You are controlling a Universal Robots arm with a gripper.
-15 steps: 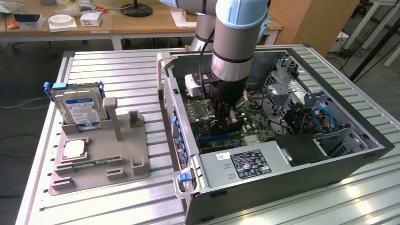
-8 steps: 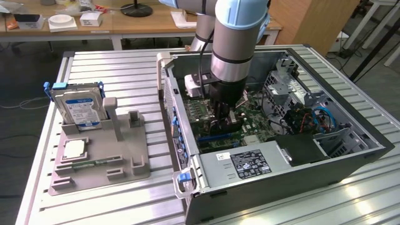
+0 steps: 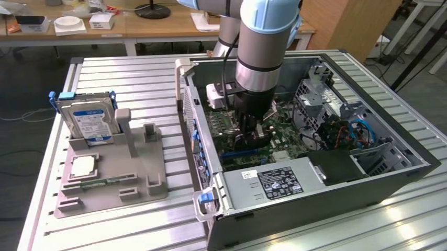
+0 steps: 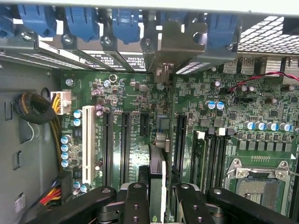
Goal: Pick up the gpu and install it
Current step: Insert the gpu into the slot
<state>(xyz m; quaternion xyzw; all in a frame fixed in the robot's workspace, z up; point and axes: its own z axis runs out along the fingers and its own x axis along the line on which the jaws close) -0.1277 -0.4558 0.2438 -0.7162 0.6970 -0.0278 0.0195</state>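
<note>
Ribbed metal table (image 3: 125,78) carries an open computer case (image 3: 314,209), and the arm (image 3: 258,52) reaches straight down into it. Its gripper (image 4: 161,191) is clamped on the graphics card (image 4: 156,161). The thin, dark card stands edge-on over the green motherboard (image 4: 131,93), between long black slots (image 4: 125,140).

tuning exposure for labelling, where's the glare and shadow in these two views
Exterior view: glare patches on the ribbed silver metal table beside the open black computer case. Wrist view: perforated metal panel washed out; green motherboard evenly lit.
</note>
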